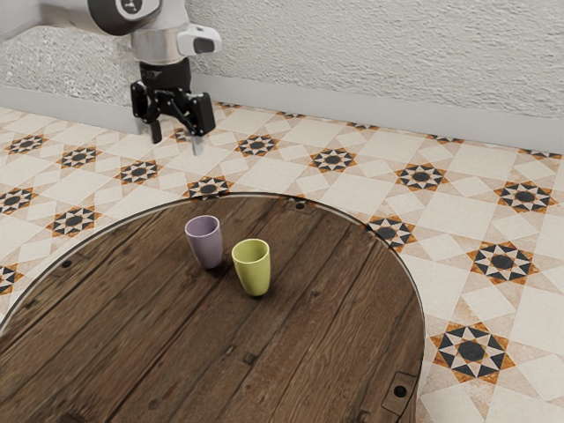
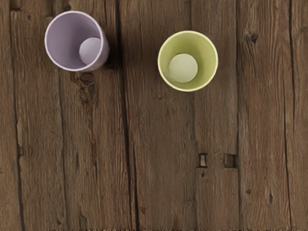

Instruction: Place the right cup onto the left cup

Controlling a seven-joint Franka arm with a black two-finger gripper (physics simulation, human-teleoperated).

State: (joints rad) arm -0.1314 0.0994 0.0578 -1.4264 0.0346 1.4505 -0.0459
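High above the table's far side hangs my gripper (image 1: 176, 141), open, its two fingers well apart with nothing between them. A purple cup (image 1: 205, 242) stands upright on the wooden table, with a yellow-green cup (image 1: 253, 268) upright beside it, toward the exterior view's right; a small gap separates them. The wrist view looks down into the purple cup (image 2: 72, 41) and the yellow-green cup (image 2: 187, 61), and both have bare insides.
The round table (image 1: 176, 352) has a dark plank top with a thin rim and small metal fittings near its edge. Patterned floor tiles (image 1: 335, 159) surround it, and a pale textured wall (image 1: 379, 53) rises behind.
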